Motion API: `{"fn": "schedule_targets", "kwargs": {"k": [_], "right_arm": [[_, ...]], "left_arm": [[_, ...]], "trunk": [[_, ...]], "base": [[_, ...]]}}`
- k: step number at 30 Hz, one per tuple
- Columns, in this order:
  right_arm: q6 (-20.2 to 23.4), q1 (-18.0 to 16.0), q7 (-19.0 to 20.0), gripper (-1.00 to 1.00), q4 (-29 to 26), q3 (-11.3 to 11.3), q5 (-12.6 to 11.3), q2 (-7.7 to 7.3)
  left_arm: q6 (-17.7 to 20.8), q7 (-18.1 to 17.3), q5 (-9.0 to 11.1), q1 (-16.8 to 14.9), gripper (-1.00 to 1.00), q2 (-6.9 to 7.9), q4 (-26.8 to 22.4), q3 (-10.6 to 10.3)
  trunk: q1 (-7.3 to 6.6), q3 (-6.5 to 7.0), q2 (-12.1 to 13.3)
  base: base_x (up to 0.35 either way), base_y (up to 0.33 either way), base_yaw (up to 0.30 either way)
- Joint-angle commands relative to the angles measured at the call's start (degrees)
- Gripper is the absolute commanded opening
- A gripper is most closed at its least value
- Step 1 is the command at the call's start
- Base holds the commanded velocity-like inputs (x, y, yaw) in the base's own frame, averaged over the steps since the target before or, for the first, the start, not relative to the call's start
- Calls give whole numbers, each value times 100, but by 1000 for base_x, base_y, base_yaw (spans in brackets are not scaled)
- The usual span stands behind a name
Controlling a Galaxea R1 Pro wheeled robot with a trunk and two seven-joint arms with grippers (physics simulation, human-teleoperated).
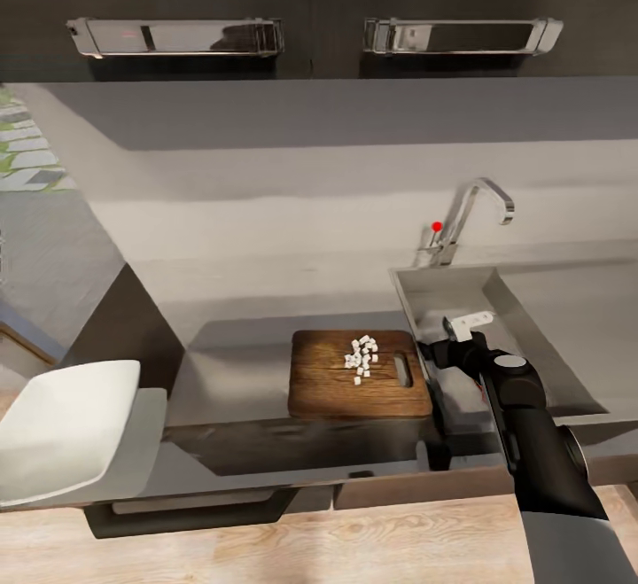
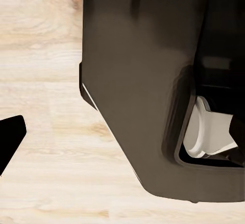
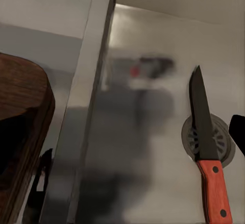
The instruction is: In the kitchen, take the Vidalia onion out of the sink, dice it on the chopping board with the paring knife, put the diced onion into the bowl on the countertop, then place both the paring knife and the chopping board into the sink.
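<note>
The chopping board [image 1: 359,375] lies on the counter [image 1: 239,362] just left of the sink [image 1: 532,300], diced onion [image 1: 361,358] on it; the paring knife [image 3: 206,145] lies in the sink over the drain [image 3: 208,141]; the bowl [image 1: 66,429] is far left.

My right arm [image 1: 532,442] hangs over the sink [image 1: 443,287]; the knife [image 3: 206,147] lies across its drain. The tap [image 1: 470,212] stands behind. Open countertop [image 1: 239,371] lies left of the board [image 1: 328,380].

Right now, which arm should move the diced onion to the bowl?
Right, probably. Its tool hovers over the sink beside the chopping board holding the diced onion. The knife already lies in the basin.
</note>
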Motion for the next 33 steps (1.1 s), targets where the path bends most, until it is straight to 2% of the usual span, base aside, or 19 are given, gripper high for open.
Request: {"fn": "schedule_targets", "kwargs": {"k": [1,22,30,33], "right_arm": [[19,-5,52,100,-8,-4,60,0],[19,-5,50,100,-8,-3,60,0],[-64,135,133,100,-143,-4,7,-257],[-69,150,139,100,-72,-24,2,-245]], "left_arm": [[-18,-2,33,-2,100,-2,5,18],[-18,-2,33,-4,100,-2,5,18],[-30,-71,59,-4,100,-236,-44,27],[-35,-77,59,-4,100,-326,-46,26]], "trunk": [[3,-9,-10],[3,-9,-10],[3,-9,-10],[3,-9,-10]], "base": [[0,68,0],[0,121,0],[0,0,0],[0,0,0]]}}
